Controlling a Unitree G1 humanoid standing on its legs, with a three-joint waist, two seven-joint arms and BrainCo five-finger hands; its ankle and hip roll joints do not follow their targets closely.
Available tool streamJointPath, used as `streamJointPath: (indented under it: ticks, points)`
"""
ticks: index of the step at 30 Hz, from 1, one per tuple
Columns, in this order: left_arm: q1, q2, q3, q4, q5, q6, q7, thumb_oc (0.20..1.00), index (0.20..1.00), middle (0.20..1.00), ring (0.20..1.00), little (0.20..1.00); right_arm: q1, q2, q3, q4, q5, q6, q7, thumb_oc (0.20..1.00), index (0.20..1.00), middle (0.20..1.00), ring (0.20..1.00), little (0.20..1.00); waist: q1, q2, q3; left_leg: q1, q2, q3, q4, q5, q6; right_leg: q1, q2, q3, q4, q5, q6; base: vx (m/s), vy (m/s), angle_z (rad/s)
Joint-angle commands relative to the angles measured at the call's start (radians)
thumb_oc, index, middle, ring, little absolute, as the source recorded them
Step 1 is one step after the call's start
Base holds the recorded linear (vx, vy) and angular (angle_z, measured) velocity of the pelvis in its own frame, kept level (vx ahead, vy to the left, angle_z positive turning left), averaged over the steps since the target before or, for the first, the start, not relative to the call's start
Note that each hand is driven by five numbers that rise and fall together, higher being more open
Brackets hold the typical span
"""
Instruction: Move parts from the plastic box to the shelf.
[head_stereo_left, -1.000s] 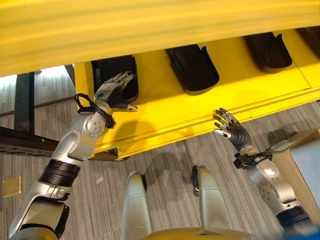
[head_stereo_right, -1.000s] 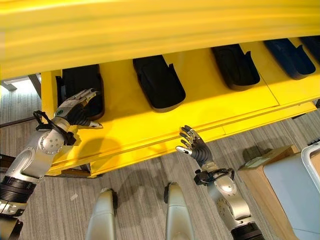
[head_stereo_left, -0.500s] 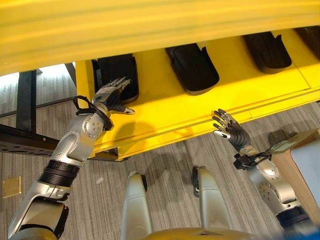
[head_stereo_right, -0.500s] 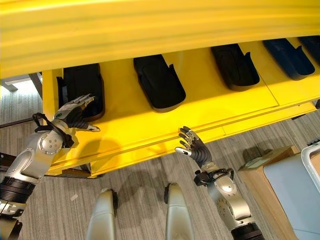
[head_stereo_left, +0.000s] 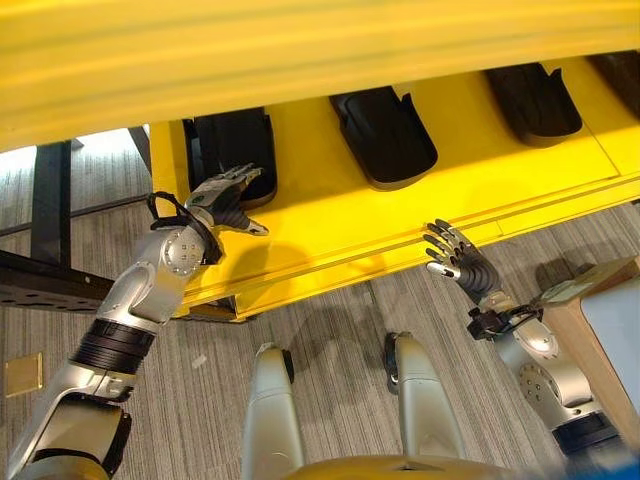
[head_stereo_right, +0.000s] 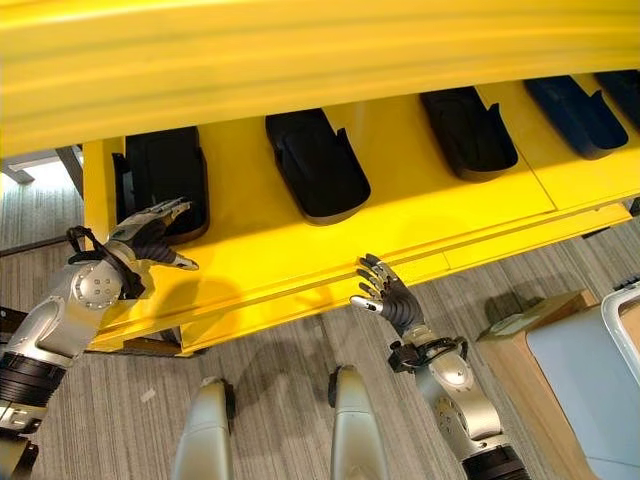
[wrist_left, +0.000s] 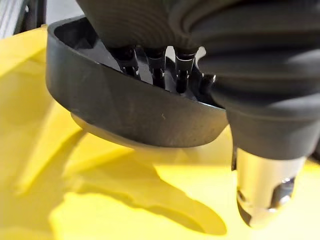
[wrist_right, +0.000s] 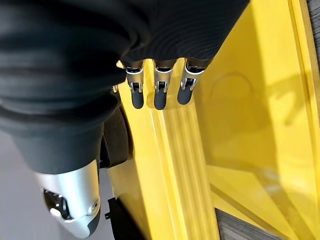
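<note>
Grey, striped carpet floor (head_stereo_left: 330, 330) throughout. Black metal frame (head_stereo_left: 45, 220) stood at left beside the yellow unit. Light wooden box corner (head_stereo_left: 585, 310) sat at right on the floor. Small tan square plate (head_stereo_left: 22, 372) lay lower left.

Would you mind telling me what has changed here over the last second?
The left hand, fingers open, has drawn back from the leftmost black part toward the shelf's front edge, leaving it in place. The right hand stays open by the shelf's front edge, and the other black parts have not moved.
</note>
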Motion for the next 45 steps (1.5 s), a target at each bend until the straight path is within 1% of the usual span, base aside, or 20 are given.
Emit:
streamJointPath:
  ticks: [1,7,11,17,22,26,34,45]
  points:
    - [-0.049,0.002,-0.015,-0.003,-0.047,-0.004,0.002,1.000,1.000,1.000,1.000,1.000,0.015,0.009,-0.036,-0.031,-0.004,-0.027,0.021,1.000,1.000,1.000,1.000,1.000,0.007,0.014,-0.051,0.002,-0.002,-0.007,-0.003,0.064,0.034,-0.007,0.020,0.021,0.025,0.061,-0.045,0.00,0.000,0.00]
    - [-0.046,0.010,-0.004,0.001,-0.067,0.004,-0.001,1.000,1.000,1.000,1.000,1.000,0.019,0.011,-0.035,-0.032,0.001,-0.027,0.023,1.000,1.000,1.000,1.000,1.000,0.008,0.015,-0.050,0.003,-0.002,-0.005,-0.003,0.065,0.032,-0.007,0.020,0.020,0.026,0.061,-0.045,0.00,0.000,0.00]
    - [-0.027,-0.001,0.023,0.015,-0.083,0.011,0.029,1.000,1.000,1.000,1.000,1.000,0.022,0.014,-0.036,-0.027,0.003,-0.030,0.021,1.000,1.000,1.000,1.000,1.000,0.011,0.013,-0.049,0.004,-0.005,-0.007,-0.006,0.066,0.032,-0.005,0.021,0.018,0.026,0.061,-0.045,0.00,0.000,0.00]
    - [0.007,-0.009,0.050,0.013,-0.095,0.021,0.019,1.000,1.000,1.000,1.000,1.000,0.024,0.015,-0.042,-0.029,0.002,-0.024,0.023,1.000,1.000,1.000,1.000,1.000,0.013,0.013,-0.048,0.000,-0.005,-0.008,-0.003,0.068,0.032,-0.008,0.023,0.017,0.029,0.061,-0.046,0.00,0.000,0.00]
    - [0.048,-0.030,0.063,0.081,-0.110,0.015,0.037,1.000,1.000,1.000,1.000,1.000,0.023,0.013,-0.042,-0.028,0.004,-0.031,0.024,1.000,1.000,1.000,1.000,1.000,0.014,0.013,-0.049,0.000,-0.005,-0.008,-0.005,0.070,0.032,-0.010,0.024,0.017,0.029,0.061,-0.046,0.00,0.000,0.00]
    - [0.063,-0.049,0.060,0.115,-0.123,0.014,0.044,1.000,1.000,1.000,1.000,1.000,0.025,0.014,-0.041,-0.026,0.010,-0.036,0.022,1.000,1.000,1.000,1.000,1.000,0.014,0.014,-0.049,-0.004,-0.004,-0.008,-0.001,0.070,0.032,-0.012,0.025,0.017,0.033,0.061,-0.047,0.00,0.000,0.00]
    - [0.060,-0.059,0.038,0.165,-0.114,0.012,0.043,1.000,1.000,1.000,1.000,1.000,0.024,0.008,-0.030,-0.024,0.012,-0.039,0.026,1.000,1.000,1.000,1.000,1.000,0.013,0.017,-0.047,-0.005,-0.002,-0.007,-0.001,0.074,0.031,-0.018,0.025,0.016,0.036,0.063,-0.047,0.00,0.000,0.00]
    - [0.056,-0.085,0.024,0.186,-0.138,0.006,0.053,1.000,1.000,1.000,1.000,1.000,0.021,0.008,-0.026,-0.023,0.010,-0.044,0.020,1.000,1.000,1.000,1.000,1.000,0.011,0.018,-0.043,-0.003,-0.002,-0.009,-0.002,0.077,0.030,-0.016,0.028,0.018,0.037,0.063,-0.047,0.00,0.000,0.00]
